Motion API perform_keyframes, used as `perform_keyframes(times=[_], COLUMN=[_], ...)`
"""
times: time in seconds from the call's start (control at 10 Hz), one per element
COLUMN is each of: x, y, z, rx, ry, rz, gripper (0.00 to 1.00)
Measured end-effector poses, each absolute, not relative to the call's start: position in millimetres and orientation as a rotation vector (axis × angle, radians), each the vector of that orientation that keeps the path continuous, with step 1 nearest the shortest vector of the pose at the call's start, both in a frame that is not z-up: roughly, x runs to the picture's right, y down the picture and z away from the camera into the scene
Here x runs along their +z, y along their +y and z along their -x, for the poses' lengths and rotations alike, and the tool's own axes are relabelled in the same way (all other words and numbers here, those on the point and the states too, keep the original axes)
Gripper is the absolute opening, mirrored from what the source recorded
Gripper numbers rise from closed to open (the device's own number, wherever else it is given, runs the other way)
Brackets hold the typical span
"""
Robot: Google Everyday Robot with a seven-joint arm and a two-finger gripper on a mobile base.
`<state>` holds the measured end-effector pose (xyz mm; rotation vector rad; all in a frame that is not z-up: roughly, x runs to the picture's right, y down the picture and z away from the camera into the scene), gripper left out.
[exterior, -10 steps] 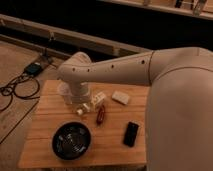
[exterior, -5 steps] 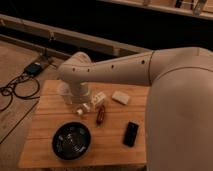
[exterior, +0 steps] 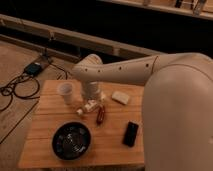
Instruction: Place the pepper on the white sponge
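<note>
The pepper (exterior: 100, 115), small, dark red-brown and glossy, lies on the wooden table (exterior: 50, 120) near its middle. The white sponge (exterior: 120, 97), an off-white block, lies to the pepper's upper right, apart from it. My gripper (exterior: 92, 96) hangs at the end of the white arm, just above and behind a small clear bottle (exterior: 88, 106) lying left of the pepper. It is a little to the upper left of the pepper and left of the sponge. It holds nothing that I can see.
A translucent whitish cup (exterior: 65, 93) stands left of the gripper. A black bowl (exterior: 72, 141) sits at the front left and a black rectangular block (exterior: 131, 133) at the front right. My big white arm covers the table's right side. Cables lie on the floor at left.
</note>
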<state>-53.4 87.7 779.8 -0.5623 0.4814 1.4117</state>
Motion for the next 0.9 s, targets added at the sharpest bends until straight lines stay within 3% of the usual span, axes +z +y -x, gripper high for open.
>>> perform_keyframes(times=[0.9], x=[871.9], y=[125.0], z=[10.7], rx=[1.450], ry=[0.502], rz=[0.548], gripper=[0.65])
